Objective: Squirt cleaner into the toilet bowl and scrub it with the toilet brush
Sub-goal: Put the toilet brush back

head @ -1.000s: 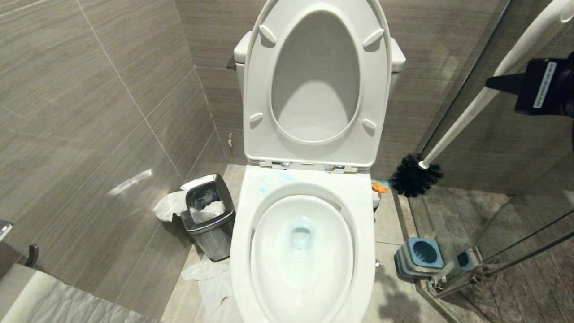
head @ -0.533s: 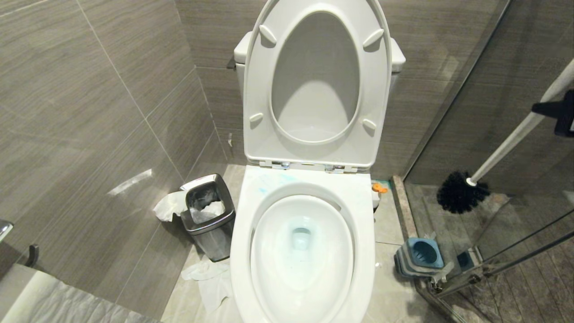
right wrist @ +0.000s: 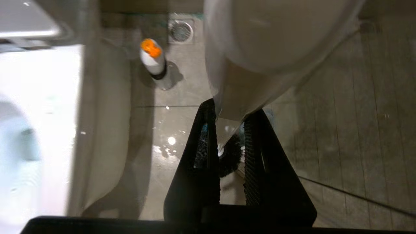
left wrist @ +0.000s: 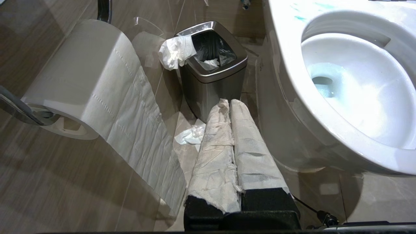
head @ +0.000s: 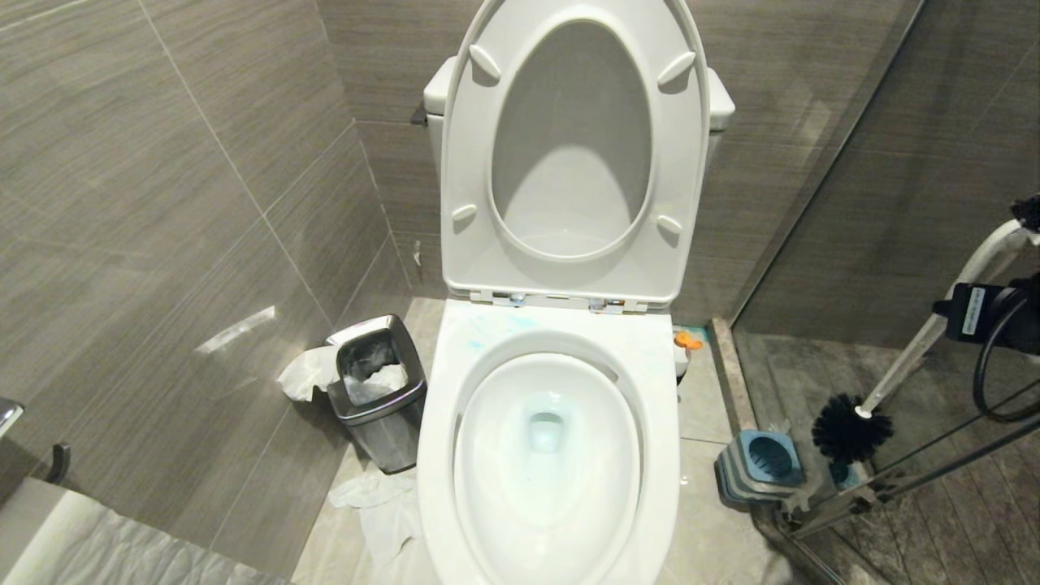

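Observation:
The toilet bowl (head: 660, 382) stands in the middle with seat and lid up and pale blue water in it. At the right edge my right gripper (head: 942, 313) is shut on the white handle of the toilet brush (head: 918, 357). Its black head (head: 851, 428) hangs just right of the blue-and-grey holder (head: 760, 463). In the right wrist view the handle (right wrist: 240, 81) runs between the black fingers (right wrist: 208, 136), with the bristles (right wrist: 229, 156) below. The cleaner (head: 682, 349) stands on the floor by the bowl's right side, orange collar (right wrist: 151, 48) up. My left gripper (left wrist: 229, 103), paper-wrapped, is shut and empty beside the bowl (left wrist: 325, 143).
A steel bin (head: 378, 390) with tissue in it stands left of the toilet, with loose tissue (head: 382, 508) on the floor. A glass shower partition (head: 894, 487) and its rail run along the right. A toilet paper roll (left wrist: 87, 81) hangs near my left gripper.
My right gripper has carried the brush down and to the right. The brush head went from beside the back of the toilet to just beside the holder.

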Tool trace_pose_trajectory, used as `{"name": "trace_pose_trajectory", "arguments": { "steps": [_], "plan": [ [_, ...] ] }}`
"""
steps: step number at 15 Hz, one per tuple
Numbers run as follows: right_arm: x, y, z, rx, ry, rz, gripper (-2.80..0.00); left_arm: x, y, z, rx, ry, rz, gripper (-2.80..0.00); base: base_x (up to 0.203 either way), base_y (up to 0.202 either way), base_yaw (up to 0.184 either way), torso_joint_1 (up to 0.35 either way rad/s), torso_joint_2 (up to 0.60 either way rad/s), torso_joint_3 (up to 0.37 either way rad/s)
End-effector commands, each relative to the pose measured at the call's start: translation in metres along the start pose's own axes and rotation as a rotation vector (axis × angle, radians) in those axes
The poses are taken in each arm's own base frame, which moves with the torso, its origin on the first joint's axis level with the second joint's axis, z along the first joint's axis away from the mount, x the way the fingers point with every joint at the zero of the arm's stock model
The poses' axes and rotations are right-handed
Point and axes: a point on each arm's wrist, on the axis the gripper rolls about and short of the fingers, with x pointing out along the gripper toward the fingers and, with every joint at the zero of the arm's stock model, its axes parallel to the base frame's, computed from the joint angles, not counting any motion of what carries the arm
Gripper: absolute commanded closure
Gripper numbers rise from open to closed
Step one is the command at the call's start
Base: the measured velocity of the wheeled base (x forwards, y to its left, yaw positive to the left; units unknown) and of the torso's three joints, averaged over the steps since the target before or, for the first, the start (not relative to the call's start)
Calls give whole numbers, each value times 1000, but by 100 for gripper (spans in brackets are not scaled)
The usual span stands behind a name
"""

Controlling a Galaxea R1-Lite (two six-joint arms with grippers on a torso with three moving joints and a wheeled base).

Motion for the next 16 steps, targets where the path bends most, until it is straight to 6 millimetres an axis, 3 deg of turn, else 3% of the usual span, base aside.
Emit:
{"name": "trace_pose_trajectory", "arguments": {
  "steps": [1, 8, 16],
  "plan": [
    [42, -11, -24, 14, 111, -37, 0, 0, 0, 0, 0, 1, -1, 0, 0, 0, 0, 0, 0, 0],
    [105, -17, -50, 19, 134, -47, 0, 0, 0, 0, 0, 2, 0, 0, 0, 0, 0, 0, 0, 0],
    [154, -11, -70, -18, 131, -23, 0, 0, 0, 0, 0, 0, 0, 0, 0, 0, 0, 0, 0, 0]
  ]
}}
